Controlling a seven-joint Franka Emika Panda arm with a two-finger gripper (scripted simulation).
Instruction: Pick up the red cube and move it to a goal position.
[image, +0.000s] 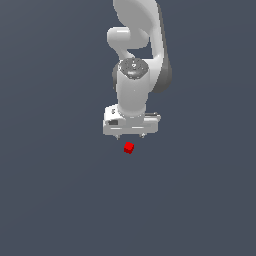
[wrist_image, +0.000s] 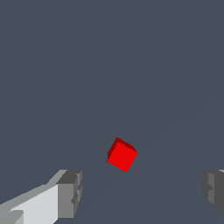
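Note:
The red cube (image: 129, 148) is a tiny bright red cube on the flat dark grey surface, just in front of the white gripper (image: 130, 135) in the exterior view. In the wrist view the red cube (wrist_image: 122, 155) lies turned at an angle, apart from both grey fingertips (wrist_image: 70, 192), in line with the wide gap between them. The gripper (wrist_image: 142, 192) is open and holds nothing. It hangs above the surface with its fingers pointing down; only their short tips show in the exterior view.
The white arm (image: 135, 55) rises behind the gripper to the top of the exterior view. The dark grey surface (image: 60, 200) spreads all around with no other object in sight.

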